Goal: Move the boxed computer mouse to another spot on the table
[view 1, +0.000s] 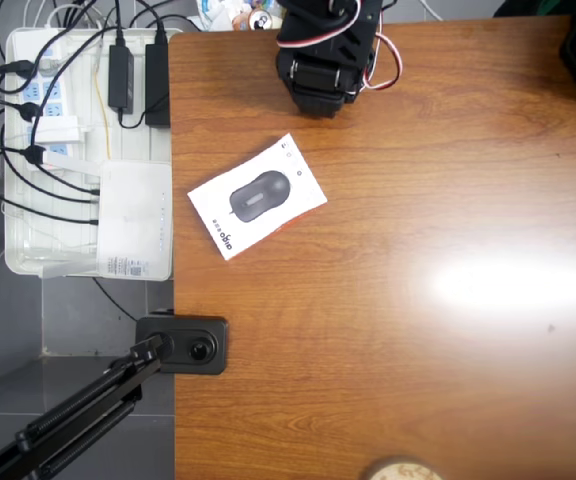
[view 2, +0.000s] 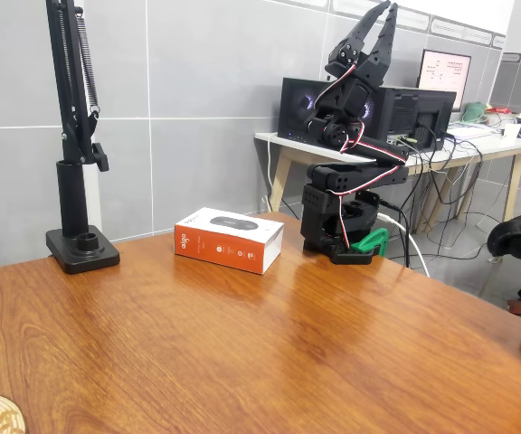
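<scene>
claw [view 2: 383,20] raised above arm base, fingers slightly parted, empty | mouse box [view 1: 257,196] flat on desk [view 1: 418,380], near base, close to desk edge | risk: box wide, low, glossy; narrow opening may slip or shove it off edge

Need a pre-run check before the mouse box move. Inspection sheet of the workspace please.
Surface: brown wooden table, glare patch at right in the overhead view.
Job's things: mouse box lies flat and skewed near the table's left edge, apart from the arm.
Clutter: round wooden disc at the near edge; black stand base clamped at the table edge.
Gripper: gripper raised, pointing up, fingers slightly apart, holding nothing.
Cables: red, white and black wires along the arm; black cables into the white tray of power strips.
Surroundings: grey wall, desk with a monitor behind.
</scene>
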